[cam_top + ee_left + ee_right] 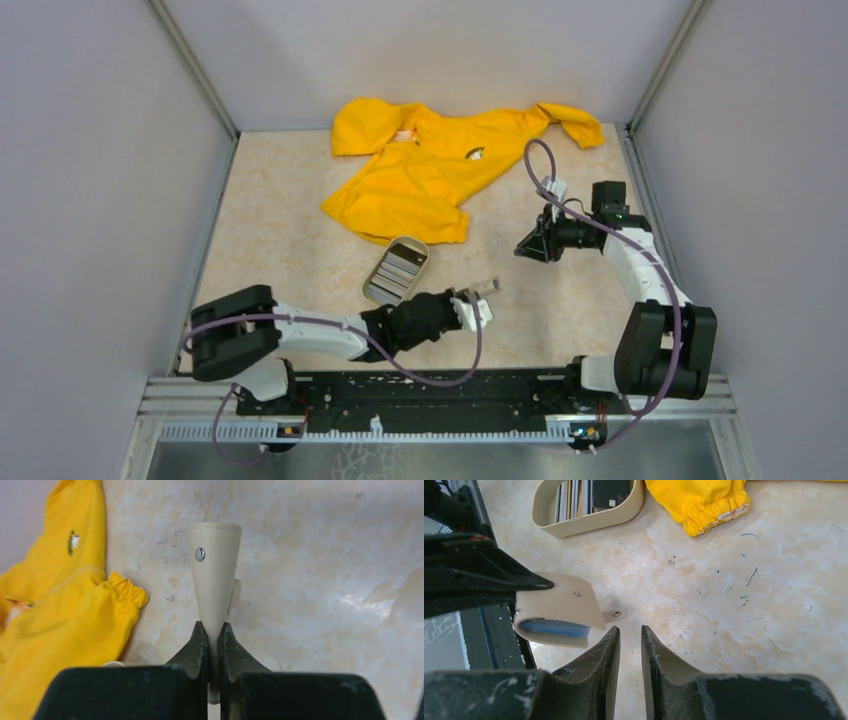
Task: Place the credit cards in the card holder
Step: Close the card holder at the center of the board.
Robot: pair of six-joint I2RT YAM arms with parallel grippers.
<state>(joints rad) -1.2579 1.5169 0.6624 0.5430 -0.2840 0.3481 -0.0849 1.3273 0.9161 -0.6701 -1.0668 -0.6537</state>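
Observation:
My left gripper (468,303) is shut on the tan card holder (486,288) and holds it off the table. In the left wrist view my left gripper (214,628) pinches the holder's (215,580) edge, with the snap dot facing up. In the right wrist view the holder (559,605) gapes, showing a bluish inside. My right gripper (630,630) is just right of it, jaws slightly apart and empty; it also shows in the top view (522,250). The credit cards (395,272) stand as a striped stack in the beige oval tray (421,247), also seen in the right wrist view (589,495).
A yellow garment (420,170) lies spread at the back of the table, one cuff (714,510) close to the tray (589,522). Grey walls enclose the table on three sides. The black base rail (430,385) runs along the near edge.

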